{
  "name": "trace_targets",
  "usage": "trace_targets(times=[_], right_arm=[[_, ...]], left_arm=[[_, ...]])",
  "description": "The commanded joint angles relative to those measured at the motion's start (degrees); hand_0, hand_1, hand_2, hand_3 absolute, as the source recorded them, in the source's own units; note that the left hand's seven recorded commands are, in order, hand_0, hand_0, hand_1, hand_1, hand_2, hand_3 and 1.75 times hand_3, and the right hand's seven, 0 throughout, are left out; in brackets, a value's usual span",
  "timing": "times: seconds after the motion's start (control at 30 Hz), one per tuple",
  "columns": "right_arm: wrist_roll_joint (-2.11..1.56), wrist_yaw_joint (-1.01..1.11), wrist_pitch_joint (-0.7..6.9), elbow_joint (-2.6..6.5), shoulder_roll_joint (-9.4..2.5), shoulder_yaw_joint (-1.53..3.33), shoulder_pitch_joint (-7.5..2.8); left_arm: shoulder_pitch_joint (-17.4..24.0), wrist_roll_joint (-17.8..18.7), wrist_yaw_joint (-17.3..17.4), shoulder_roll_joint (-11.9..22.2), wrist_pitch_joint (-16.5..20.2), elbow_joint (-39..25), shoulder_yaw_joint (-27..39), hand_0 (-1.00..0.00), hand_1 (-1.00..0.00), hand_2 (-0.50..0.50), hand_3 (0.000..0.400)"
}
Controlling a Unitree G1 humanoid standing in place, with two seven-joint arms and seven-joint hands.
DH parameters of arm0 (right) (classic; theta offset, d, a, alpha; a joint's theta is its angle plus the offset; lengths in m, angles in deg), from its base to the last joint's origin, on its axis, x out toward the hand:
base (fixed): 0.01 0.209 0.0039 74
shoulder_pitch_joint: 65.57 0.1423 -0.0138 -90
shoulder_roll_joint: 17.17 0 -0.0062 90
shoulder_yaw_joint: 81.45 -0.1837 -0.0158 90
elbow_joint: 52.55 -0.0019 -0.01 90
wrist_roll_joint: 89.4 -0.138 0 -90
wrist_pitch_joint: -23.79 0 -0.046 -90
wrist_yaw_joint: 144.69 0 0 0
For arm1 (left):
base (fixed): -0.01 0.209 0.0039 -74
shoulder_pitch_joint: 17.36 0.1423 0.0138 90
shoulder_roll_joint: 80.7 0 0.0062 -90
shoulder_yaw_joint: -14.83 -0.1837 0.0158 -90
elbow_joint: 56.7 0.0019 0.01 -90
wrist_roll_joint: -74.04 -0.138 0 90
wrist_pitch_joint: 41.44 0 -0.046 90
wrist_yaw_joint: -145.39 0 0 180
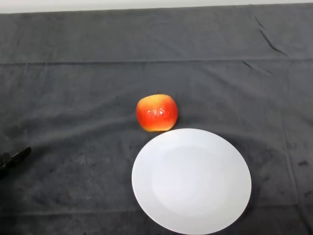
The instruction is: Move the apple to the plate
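Dark creased cloth over table, pale wall behind

Only a small part of the robot shows, at the nine o'clock edge: the tip of its left hand, a thick black finger-like shape with a rounded end and a dull, matte surface, dark against the charcoal cloth. The rest of the body lies outside the view.

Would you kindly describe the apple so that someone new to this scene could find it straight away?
Start at the big white plate on the dark cloth. Just beyond the plate's far left rim, on the cloth, sits the apple. It is the only round, red-and-yellow thing there, with a short stem on top.
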Motion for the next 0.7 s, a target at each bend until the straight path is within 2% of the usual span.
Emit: trace_targets(times=[0.03, 0.7], right_arm=[[-0.96, 0.05, -0.34, -0.38, 0.55, -1.01, -0.38], [-0.96, 0.03, -0.34, -0.43, 0.53, -1.00, -0.40]], left_arm=[[-1.40, -0.31, -0.41, -0.02, 1.18, -1.59, 0.00, 0.00, 0.00, 0.00, 0.000], [-0.96, -0.02, -1.29, -0.23, 3.13, -5.23, -0.95, 0.00, 0.00, 0.00, 0.000]])
